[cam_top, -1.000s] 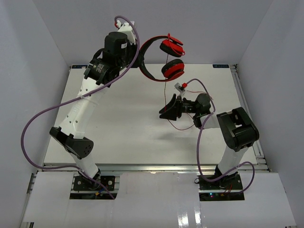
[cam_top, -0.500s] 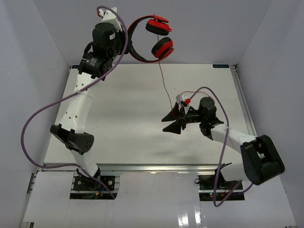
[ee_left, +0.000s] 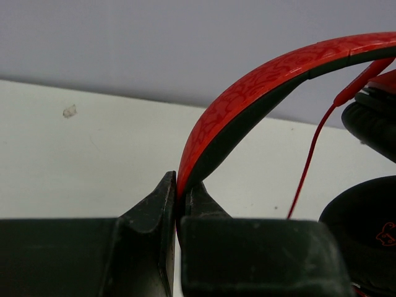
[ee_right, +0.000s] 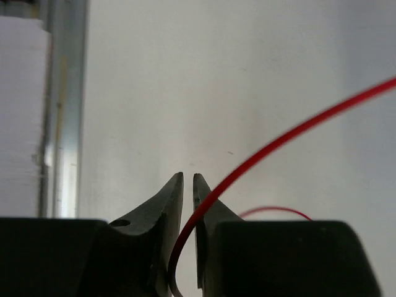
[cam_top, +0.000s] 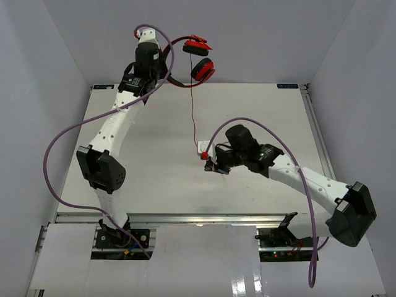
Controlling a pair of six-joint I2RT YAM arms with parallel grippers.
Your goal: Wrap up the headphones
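Left claw (cam_top: 166, 68) is clenched on the headband of the red headphones (cam_top: 201, 65), holding them in the air above the far edge of the white table (cam_top: 154, 142). Seen from the wrist, the two black fingers (ee_left: 154, 204) meet tightly around the band, which rises from between them and arcs up to the right, red on the outside and black on the inside. Both round ear cups hang just to the right of this claw, their black pads (ee_left: 365, 229) partly in view.

A thin red cable (cam_top: 192, 111) drops straight down from the cups to the right claw (cam_top: 210, 163), which sits low over the middle of the table, well apart from the left claw and nearer the arm bases. Its jaws are almost together and are still closing on the cable between them. From the right wrist camera the cable comes up out of the narrow gap and sweeps away to the upper right. A second short curve of red cable shows just beyond the right finger (ee_right: 213, 210).
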